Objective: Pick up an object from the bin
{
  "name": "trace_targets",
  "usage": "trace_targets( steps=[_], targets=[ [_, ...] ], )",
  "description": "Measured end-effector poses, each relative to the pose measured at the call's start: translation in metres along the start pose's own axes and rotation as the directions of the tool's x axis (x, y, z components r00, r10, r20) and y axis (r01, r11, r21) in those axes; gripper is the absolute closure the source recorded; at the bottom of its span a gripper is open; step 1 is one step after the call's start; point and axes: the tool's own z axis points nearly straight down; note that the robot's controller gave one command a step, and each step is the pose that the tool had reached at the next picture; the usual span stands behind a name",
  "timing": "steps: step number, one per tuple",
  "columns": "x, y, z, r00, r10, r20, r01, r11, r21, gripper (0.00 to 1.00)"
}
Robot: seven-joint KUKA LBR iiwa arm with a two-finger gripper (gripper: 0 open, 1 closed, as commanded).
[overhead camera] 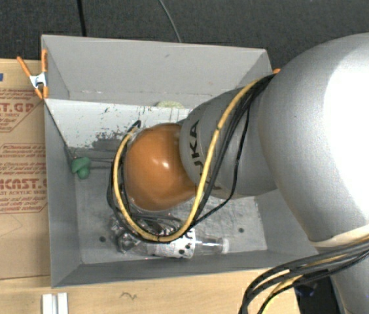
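- Hanging low in the grey metal bin [60,195], the end effector [127,235] is masked by the arm; its spread cannot be told.
- A straight, wall-clear lift seems wisest.

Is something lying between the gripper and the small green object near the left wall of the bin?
Nothing visible does. Only bare bin floor shows between the gripper, low near the front wall, and the green object. A white and clear item lies on the gripper's other side, toward the right.
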Motion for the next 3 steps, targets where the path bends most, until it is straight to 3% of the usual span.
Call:
trace_targets(
  steps=[1, 2, 3],
  targets=[
    [0.000, 0.000, 0.000, 1.000, 0.000, 0.000, 0.000, 1.000, 0.000, 1.00],
    [0.005, -0.008, -0.055, 1.000, 0.004, -0.006, -0.004, 1.000, -0.001, 1.00],
    [0.002, -0.002, -0.120, 0.999, 0.046, 0.002, -0.046, 0.999, 0.001, 1.00]
  ],
)
